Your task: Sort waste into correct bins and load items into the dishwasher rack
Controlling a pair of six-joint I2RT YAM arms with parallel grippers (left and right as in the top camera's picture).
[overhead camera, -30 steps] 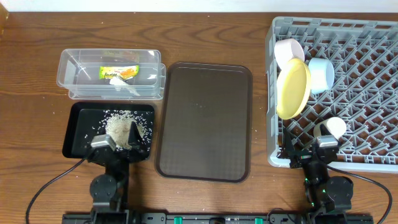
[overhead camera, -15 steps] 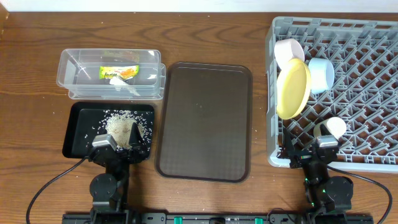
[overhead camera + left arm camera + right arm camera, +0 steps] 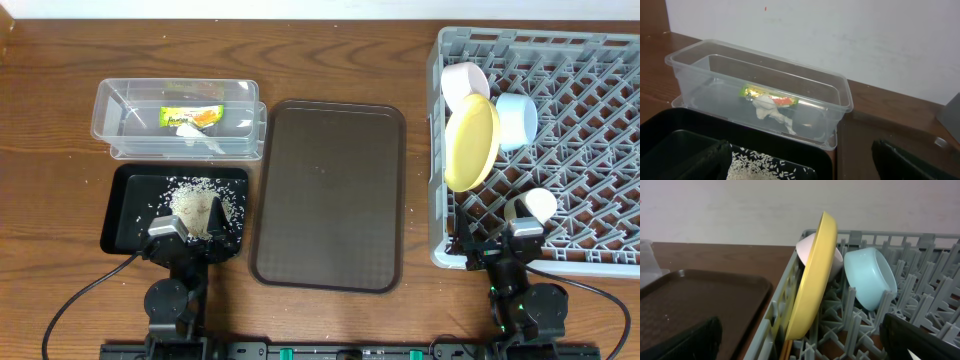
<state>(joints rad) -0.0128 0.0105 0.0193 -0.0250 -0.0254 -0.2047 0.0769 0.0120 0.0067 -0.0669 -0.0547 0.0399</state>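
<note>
Left gripper (image 3: 802, 162) and right gripper (image 3: 805, 342) sit raised, spread wide, holding nothing. The tray (image 3: 325, 190) lies bare; sorting looks finished, so no further pick seems needed.

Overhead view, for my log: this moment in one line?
left pincer open | right pincer open | tray bare | rack: yellow plate, pink bowl, blue bowl | clear bin: wrapper

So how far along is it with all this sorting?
Nearly finished, it seems. Done: wrapper and tissue in the clear bin, rice in the black bin, yellow plate, pink bowl, blue bowl and white cup in the rack. In hand: nothing; left gripper and right gripper are open, empty. Left: nothing visible on the tray.
</note>
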